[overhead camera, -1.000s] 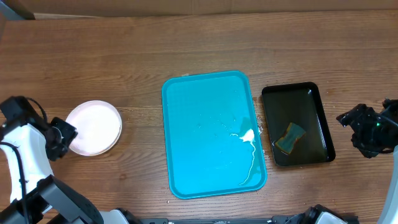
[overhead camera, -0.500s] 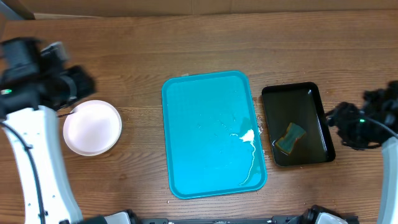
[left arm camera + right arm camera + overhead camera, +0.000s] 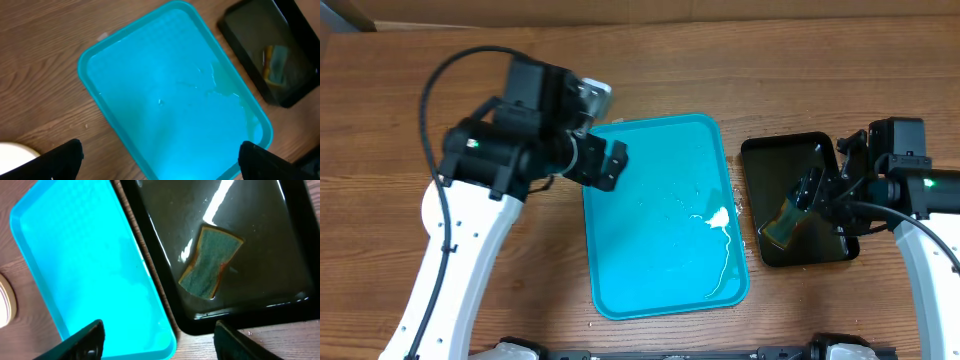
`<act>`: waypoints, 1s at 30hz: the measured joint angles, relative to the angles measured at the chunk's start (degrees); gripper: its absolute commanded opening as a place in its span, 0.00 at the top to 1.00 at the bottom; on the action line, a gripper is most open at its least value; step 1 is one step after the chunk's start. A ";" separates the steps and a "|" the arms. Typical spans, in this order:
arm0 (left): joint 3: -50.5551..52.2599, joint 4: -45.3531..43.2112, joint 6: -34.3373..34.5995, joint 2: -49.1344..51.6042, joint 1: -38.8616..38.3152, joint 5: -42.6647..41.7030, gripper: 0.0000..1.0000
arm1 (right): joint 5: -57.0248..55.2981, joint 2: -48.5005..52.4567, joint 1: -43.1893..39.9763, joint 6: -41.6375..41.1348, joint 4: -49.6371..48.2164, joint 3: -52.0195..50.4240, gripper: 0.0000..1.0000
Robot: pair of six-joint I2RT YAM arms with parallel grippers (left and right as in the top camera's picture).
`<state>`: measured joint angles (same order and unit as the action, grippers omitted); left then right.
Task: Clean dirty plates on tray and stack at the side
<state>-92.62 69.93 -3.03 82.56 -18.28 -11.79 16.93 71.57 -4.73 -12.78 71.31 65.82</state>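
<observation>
The cyan tray [image 3: 650, 250] lies mid-table with no plate on it, only a white wet streak [image 3: 720, 225] near its right rim. My left gripper [image 3: 605, 165] hangs open and empty over the tray's upper left corner; in the left wrist view the left gripper [image 3: 160, 147] has its fingers spread wide above the tray [image 3: 170, 100]. The left arm hides most of the plate from above. A white plate edge [image 3: 12, 152] shows left of the tray, and the plate edge [image 3: 4, 302] shows in the right wrist view too. My right gripper [image 3: 810, 192] is open and empty; in its wrist view the right gripper [image 3: 159, 327] hovers above the black tray.
A glossy black tray [image 3: 820, 150] stands right of the cyan one, holding water and a green-and-yellow sponge [image 3: 786, 221]. The sponge [image 3: 210, 262] lies flat in its near half. Bare wooden tabletop [image 3: 800, 70] surrounds both trays.
My left arm has swung from the white plate at the far left up and right to the tray's corner, its jaws opening wide. My right arm moved left over the black tray.
</observation>
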 measured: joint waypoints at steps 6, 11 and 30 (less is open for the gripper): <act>0.00 0.20 -0.17 0.00 -1.51 0.92 0.00 | -0.46 0.39 0.00 -0.68 -0.48 -0.50 0.37; 0.00 0.61 -0.17 0.00 -1.51 1.14 0.00 | -2.29 1.92 0.00 -4.52 -3.06 -5.33 0.41; 0.00 0.63 -0.20 0.00 -1.51 1.36 0.00 | -0.72 12.74 0.02 -10.99 -26.53 -25.14 0.68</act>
<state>-92.62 70.57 -3.22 82.56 -19.79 -10.44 16.21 84.31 -4.71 -23.77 44.77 40.69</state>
